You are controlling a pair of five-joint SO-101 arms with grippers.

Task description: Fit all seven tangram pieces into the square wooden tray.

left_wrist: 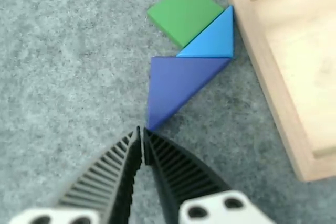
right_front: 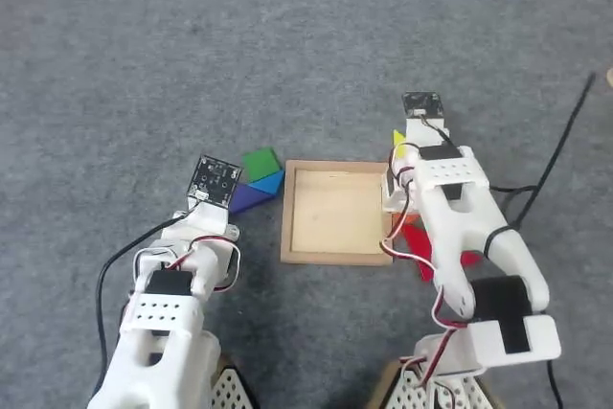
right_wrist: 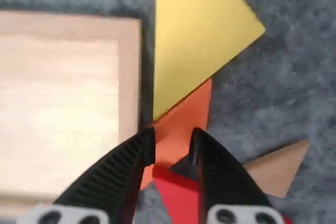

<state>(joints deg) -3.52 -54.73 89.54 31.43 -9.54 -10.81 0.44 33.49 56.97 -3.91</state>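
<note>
Orange piece [right_wrist: 182, 120], half behind right pincer [right_wrist: 172, 136]

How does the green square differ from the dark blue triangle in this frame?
The green square has four sides; the dark blue triangle has three and looks larger. The dark blue triangle points its corner at the left gripper tips; the green square lies beyond it. Both lie flat on the carpet outside the wooden tray, against the light blue triangle.

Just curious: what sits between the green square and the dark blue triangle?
A light blue triangle, touching both the green square and the dark blue triangle; the left wrist view shows it.
</note>
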